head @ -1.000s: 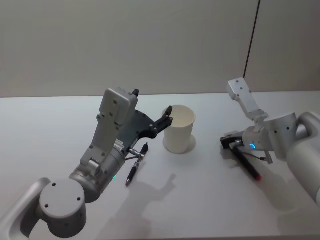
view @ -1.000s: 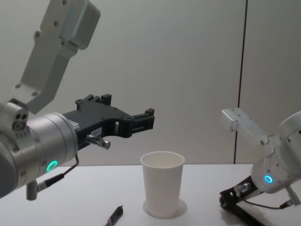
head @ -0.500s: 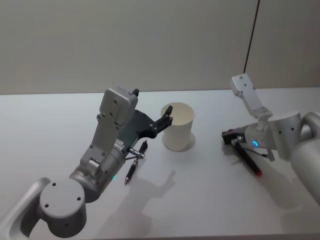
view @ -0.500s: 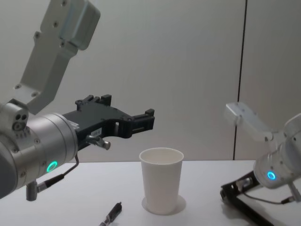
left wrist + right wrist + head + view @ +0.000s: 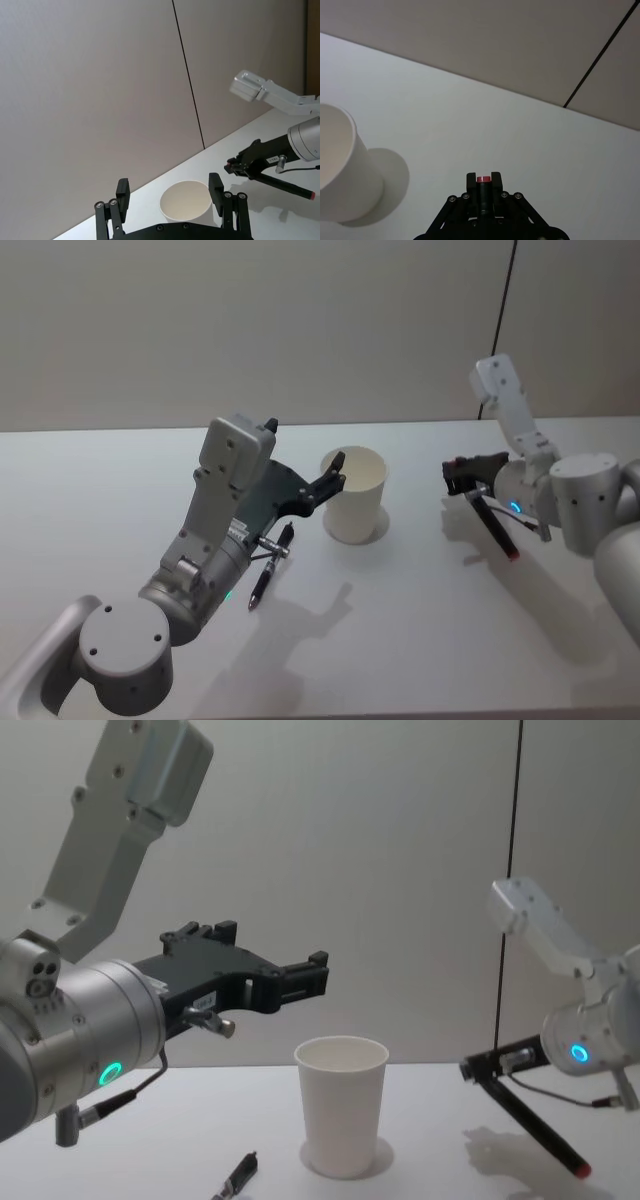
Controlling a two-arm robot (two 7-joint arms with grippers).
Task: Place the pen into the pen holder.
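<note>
White table (image 5: 420, 640); red-tipped pen (image 5: 495, 528) newly aloft

I am finding no writing I can read. My left gripper (image 5: 320, 973) is carrying a small white label (image 5: 205, 999) and my right gripper (image 5: 231, 166) a second label (image 5: 272, 159), both too small to read.

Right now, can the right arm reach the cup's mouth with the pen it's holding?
Probably yes. The right pincer grips the pen, and only bare table lies between it and the upright paper cup. The open left pincer hovers at the cup's other side, above its rim.
</note>
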